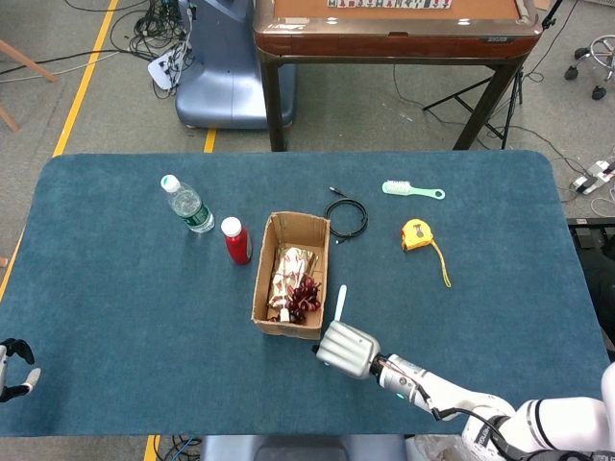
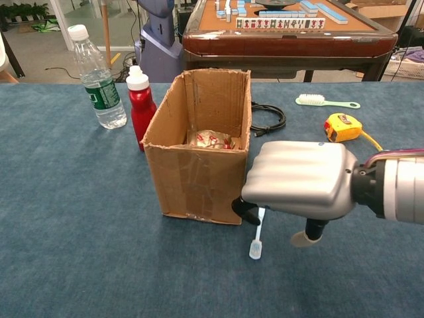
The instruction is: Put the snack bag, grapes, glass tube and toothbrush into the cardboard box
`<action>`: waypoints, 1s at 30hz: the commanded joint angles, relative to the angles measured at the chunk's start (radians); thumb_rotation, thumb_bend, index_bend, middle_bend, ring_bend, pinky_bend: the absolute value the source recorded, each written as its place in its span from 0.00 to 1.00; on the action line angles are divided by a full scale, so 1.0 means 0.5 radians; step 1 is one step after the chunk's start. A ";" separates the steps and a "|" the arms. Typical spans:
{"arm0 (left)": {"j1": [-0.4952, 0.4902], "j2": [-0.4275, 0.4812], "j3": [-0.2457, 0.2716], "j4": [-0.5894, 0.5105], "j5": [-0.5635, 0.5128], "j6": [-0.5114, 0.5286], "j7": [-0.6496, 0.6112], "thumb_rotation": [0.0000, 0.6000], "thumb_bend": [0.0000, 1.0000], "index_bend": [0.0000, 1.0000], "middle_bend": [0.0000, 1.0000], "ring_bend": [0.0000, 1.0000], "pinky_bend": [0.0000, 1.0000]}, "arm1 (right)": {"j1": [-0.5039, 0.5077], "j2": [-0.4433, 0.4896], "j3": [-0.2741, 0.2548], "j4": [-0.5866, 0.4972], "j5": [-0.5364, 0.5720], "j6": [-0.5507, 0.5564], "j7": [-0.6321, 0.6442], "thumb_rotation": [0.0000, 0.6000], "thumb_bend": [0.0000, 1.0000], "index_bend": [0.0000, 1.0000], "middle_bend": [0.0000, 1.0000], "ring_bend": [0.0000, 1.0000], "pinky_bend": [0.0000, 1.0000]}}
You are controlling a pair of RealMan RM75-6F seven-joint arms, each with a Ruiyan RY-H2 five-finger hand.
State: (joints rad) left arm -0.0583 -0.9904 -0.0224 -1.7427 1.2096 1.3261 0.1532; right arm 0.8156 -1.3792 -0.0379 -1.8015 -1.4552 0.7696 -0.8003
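The cardboard box [image 1: 261, 279] stands open mid-table, with the snack bag [image 1: 291, 262] and dark red grapes [image 1: 306, 293] inside; the chest view shows the box [image 2: 199, 179] and the bag's top [image 2: 211, 139]. I cannot make out the glass tube. A white toothbrush [image 2: 256, 240] lies on the cloth by the box's right front corner, its handle end [image 1: 339, 298] poking out behind my right hand [image 1: 346, 349]. That hand [image 2: 301, 180] hovers low over the toothbrush, dark fingertips [image 2: 246, 212] down beside the shaft, thumb apart to the right. My left hand [image 1: 12, 370] idles at the table's left edge.
A water bottle [image 1: 187, 205] and a red bottle [image 1: 236, 240] stand left of the box. Behind it lies a black cable [image 1: 346, 216], with a green brush [image 1: 413, 190] and a yellow tape measure [image 1: 416, 233] to the right.
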 commanded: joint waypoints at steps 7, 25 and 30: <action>0.001 0.007 -0.009 0.009 -0.013 -0.012 -0.056 1.00 0.28 0.56 0.46 0.37 0.65 | 0.051 -0.089 0.019 0.066 0.087 -0.062 -0.030 1.00 0.14 0.49 1.00 1.00 1.00; -0.015 -0.011 -0.024 0.078 -0.105 -0.085 -0.083 1.00 0.28 0.56 0.46 0.37 0.65 | 0.056 -0.196 -0.024 0.263 -0.015 -0.009 0.187 1.00 0.15 0.51 1.00 1.00 1.00; -0.021 -0.014 -0.028 0.090 -0.121 -0.102 -0.086 1.00 0.28 0.56 0.46 0.37 0.65 | 0.049 -0.220 -0.043 0.358 -0.119 0.025 0.376 1.00 0.15 0.52 1.00 1.00 1.00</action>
State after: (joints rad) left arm -0.0684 -0.9974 -0.0362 -1.6979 1.1495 1.2758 0.1102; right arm 0.8426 -1.4814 -0.0535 -1.6450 -1.4913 0.7723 -0.6445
